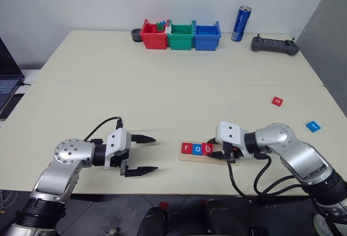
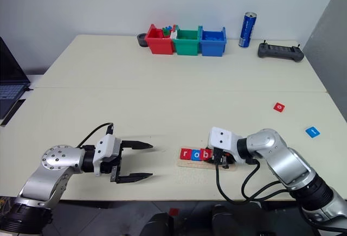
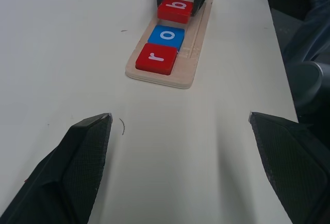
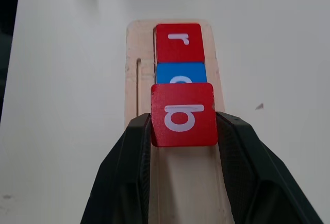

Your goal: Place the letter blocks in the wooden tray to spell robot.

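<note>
wooden tray [image 1: 217,158]: lies on the tabletop [image 1: 162,84] near its front edge.
Letter blocks: red r [image 3: 156,58], blue o [image 3: 166,37] in the tray; red b [image 4: 183,114] over the third place.
Right claw [image 4: 183,131]: clenched on the red b.
Left claw [image 1: 142,154]: released, fingers wide, empty, left of the tray.
Loose tiles: red tile [image 1: 277,101], blue tile [image 1: 313,126], far right.

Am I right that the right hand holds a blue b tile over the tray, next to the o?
Not quite: the b tile in the right hand is red, not blue, as the right wrist view shows. It is over the tray, next to the o.
</note>
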Motion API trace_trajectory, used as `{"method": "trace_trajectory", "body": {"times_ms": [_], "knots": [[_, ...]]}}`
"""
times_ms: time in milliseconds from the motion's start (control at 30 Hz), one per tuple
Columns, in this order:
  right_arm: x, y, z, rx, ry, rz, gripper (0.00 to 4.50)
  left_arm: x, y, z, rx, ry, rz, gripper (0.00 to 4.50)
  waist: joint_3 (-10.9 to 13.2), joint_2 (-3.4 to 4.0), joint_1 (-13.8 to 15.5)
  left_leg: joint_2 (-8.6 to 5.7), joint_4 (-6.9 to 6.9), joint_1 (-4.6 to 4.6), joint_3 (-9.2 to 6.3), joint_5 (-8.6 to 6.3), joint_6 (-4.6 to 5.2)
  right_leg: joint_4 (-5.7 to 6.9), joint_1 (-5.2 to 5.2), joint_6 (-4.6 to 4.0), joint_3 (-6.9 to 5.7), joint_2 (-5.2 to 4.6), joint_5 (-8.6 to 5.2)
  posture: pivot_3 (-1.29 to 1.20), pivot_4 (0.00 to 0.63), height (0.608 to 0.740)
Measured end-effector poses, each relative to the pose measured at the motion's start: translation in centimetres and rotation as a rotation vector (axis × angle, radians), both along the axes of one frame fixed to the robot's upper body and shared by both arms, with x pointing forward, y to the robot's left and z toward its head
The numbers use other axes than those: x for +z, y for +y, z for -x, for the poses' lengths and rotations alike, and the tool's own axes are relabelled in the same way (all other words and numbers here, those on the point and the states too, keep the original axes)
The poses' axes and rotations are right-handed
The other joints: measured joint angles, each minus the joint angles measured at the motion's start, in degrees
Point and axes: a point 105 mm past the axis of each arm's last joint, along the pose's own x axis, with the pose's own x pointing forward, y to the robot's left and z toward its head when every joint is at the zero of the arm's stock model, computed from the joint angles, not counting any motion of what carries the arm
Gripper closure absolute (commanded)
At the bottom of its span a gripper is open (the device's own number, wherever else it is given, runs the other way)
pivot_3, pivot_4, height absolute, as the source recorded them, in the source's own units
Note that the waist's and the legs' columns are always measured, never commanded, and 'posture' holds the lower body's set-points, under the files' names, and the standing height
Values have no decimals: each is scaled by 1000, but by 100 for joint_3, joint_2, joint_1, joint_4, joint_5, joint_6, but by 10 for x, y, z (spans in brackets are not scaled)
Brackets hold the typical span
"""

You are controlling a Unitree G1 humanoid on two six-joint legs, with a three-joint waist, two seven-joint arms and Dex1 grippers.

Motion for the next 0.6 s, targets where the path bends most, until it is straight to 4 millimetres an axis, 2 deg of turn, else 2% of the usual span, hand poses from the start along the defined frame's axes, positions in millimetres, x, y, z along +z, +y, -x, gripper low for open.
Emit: {"method": "trace_trajectory", "body": {"times_ms": [600], "knots": [[-6, -7, 0, -5, -27, 31, 2693, 1, -3, 2, -12, -4, -4, 0, 0, 0, -2, 0, 0, 1, 0, 0, 0, 0, 0, 0, 0, 0, 0, 0, 150, 740]]}}
